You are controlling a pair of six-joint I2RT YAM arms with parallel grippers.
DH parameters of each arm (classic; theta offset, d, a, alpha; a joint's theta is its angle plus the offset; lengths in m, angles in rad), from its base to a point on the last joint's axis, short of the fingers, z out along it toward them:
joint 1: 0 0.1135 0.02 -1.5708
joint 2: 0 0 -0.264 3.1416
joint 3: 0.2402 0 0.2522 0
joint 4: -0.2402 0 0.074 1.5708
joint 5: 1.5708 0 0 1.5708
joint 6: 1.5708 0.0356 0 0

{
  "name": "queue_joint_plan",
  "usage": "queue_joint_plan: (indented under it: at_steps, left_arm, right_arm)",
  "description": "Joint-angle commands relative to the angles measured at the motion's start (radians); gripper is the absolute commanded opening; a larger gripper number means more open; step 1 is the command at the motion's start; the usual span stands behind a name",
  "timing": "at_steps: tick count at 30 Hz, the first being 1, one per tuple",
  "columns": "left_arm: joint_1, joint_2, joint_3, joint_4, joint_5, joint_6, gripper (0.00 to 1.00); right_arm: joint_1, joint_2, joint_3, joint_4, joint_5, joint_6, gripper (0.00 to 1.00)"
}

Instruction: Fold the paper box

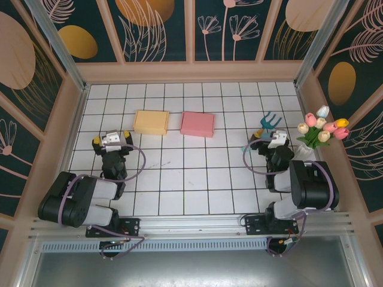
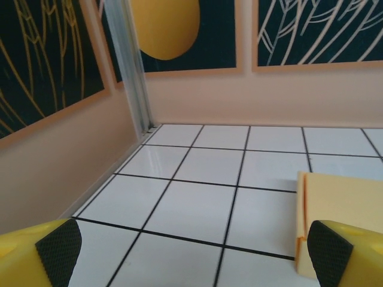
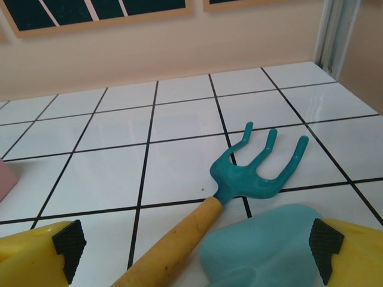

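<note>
Two flat paper boxes lie on the white tiled table: a yellow paper box [image 1: 151,122] and a pink paper box [image 1: 197,124] to its right. My left gripper [image 1: 111,136] stands open just in front and to the left of the yellow box. In the left wrist view the yellow box [image 2: 344,203] lies by the right fingertip, with bare tile between the jaws of that gripper [image 2: 194,254]. My right gripper [image 1: 270,137] is open at the table's right side, away from both boxes. A sliver of the pink box [image 3: 5,179] shows at the left edge of the right wrist view.
A teal hand rake [image 3: 251,173] with a yellow handle and a teal scoop [image 3: 263,245] lie under my right gripper [image 3: 197,245]. A bunch of tulips [image 1: 322,128] stands by the right wall. Walls enclose the table on three sides.
</note>
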Motion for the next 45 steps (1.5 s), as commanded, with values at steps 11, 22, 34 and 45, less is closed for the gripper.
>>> queue_joint_plan:
  at_steps: [11, 22, 34, 45]
  left_arm:
    - [0.165, 0.114, 0.096, -0.024, 0.169, -0.176, 0.99]
    - [0.166, 0.112, 0.094, -0.023, 0.172, -0.169, 0.99]
    - [0.166, 0.111, 0.094, -0.025, 0.175, -0.167, 0.99]
    - [0.166, 0.116, 0.105, -0.041, 0.179, -0.167, 0.99]
  right_arm:
    - [-0.001, 0.039, 0.09, -0.028, 0.028, 0.023, 0.99]
    - [0.0, 0.036, 0.092, -0.034, 0.028, 0.022, 0.99]
    - [0.0, 0.037, 0.091, -0.034, 0.029, 0.022, 0.99]
    - [0.0, 0.038, 0.092, -0.035, 0.029, 0.022, 0.99]
